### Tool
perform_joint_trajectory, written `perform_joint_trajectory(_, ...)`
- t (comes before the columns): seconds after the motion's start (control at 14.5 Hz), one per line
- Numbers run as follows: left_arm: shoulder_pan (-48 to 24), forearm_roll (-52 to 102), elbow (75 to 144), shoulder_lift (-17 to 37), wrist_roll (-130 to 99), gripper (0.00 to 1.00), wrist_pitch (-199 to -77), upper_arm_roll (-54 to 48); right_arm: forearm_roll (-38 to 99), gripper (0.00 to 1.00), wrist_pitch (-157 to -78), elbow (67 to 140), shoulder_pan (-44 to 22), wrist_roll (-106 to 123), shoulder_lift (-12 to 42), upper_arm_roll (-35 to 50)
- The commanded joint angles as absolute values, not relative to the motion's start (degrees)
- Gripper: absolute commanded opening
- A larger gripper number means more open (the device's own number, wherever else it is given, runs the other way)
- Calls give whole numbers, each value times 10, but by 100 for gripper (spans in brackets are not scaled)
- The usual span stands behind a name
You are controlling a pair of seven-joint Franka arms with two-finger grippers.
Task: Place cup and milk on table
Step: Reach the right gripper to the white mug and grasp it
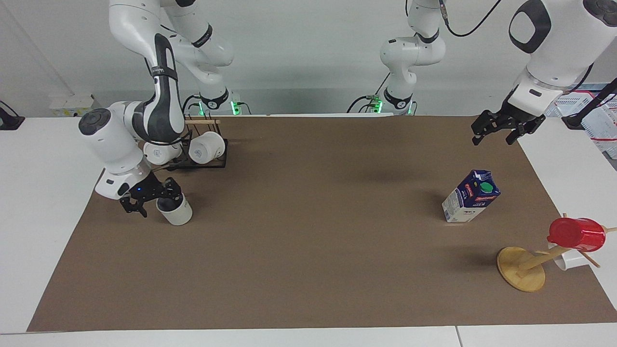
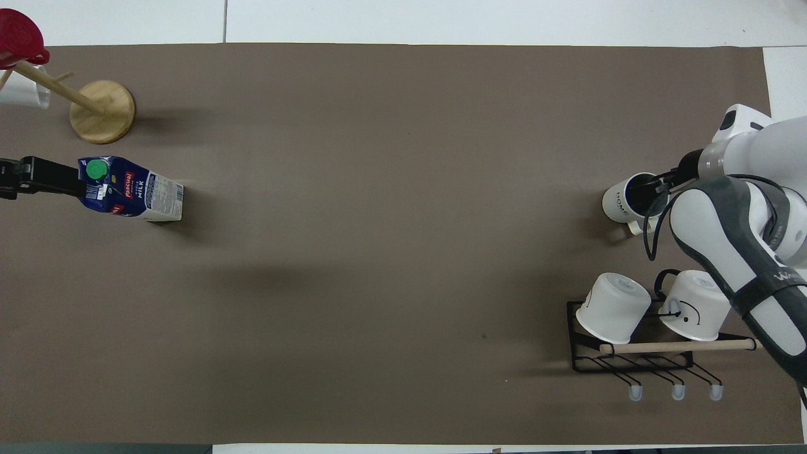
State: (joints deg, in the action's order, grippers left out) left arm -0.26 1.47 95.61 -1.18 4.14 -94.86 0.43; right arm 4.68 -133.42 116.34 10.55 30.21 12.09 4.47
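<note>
I'd lower my right gripper (image 1: 150,199), fingers wide astride the cup (image 1: 174,210) wall near the counter (image 1: 308,270) edge, then close squarely; left gripper (image 1: 496,130) waits, fingers spread.

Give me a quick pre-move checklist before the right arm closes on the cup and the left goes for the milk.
1. Right gripper at the cup: ok; one finger is down inside the rim, the other outside the wall.
2. Right gripper's fingers spread enough to close on the wall: ok.
3. Cup upright on the brown mat: ok.
4. Room between the cup and the mug rack: ok; the rack stands apart, nearer to the robots.
5. Milk upright and free: ok; nothing touches it.
6. Left gripper ready: ok; open and raised over the milk.
7. Grip firm enough to lift: cannot tell.
</note>
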Motion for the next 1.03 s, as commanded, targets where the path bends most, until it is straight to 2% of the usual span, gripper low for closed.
perform_joint_trajectory(0.0, 1, 21, 991, -38, 57, 100, -966, 5, 61, 95, -1340, 1166, 112, 332, 124, 47)
perform_joint_trajectory(0.07, 1, 21, 991, -38, 56, 100, -965, 5, 61, 90, -1340, 1167, 112, 342, 124, 46)
perform_joint_trajectory(0.21, -1, 21, 990, -38, 55, 100, -965, 5, 62, 71, -1340, 1167, 112, 346, 124, 46)
perform_joint_trajectory(0.28, -3, 20, 987, -36, 55, 100, -963, 5, 62, 55, -1339, 1167, 112, 346, 124, 46)
perform_joint_trajectory(0.34, -3, 19, 984, -35, 55, 100, -960, 5, 62, 30, -1339, 1167, 113, 346, 124, 46)
perform_joint_trajectory(0.41, -3, 19, 985, -37, 55, 100, -958, 4, 62, 0, -1338, 1167, 113, 343, 124, 46)
perform_joint_trajectory(0.62, -4, 19, 984, -37, 55, 100, -958, 4, 62, 0, -1318, 1148, 110, 295, 121, 46)
perform_joint_trajectory(0.83, -5, 18, 968, -29, 55, 100, -954, 5, 61, 0, -1184, 1044, 95, 191, 116, 49)
perform_joint_trajectory(0.96, -6, 18, 970, -30, 55, 100, -951, 4, 48, 0, -1145, 996, 44, 118, 117, 47)
